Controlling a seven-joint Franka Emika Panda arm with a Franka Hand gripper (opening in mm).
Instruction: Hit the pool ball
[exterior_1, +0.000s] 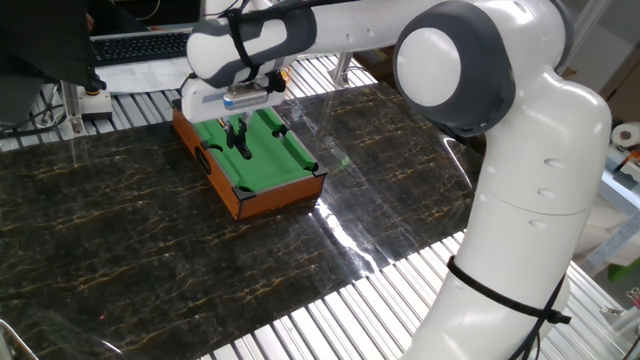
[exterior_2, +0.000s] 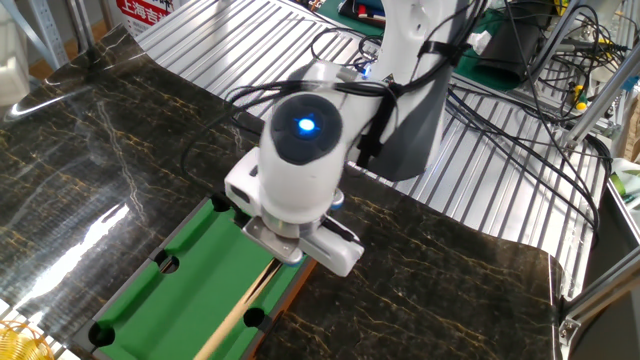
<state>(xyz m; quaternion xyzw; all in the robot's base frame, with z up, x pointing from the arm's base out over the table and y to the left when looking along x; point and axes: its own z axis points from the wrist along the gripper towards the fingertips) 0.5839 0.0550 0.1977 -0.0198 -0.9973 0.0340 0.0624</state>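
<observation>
We see the end effector hanging over the green felt of the miniature pool table, which sits on the dark marbled bench; its dark fingers reach down to the felt, and in the other fixed view a long wooden cue stick runs out from beneath the wrist along the felt; we cannot tell whether the fingers are clamped on it or apart, since the wrist hides them there; the pool ball is not visible to us in either view.
</observation>
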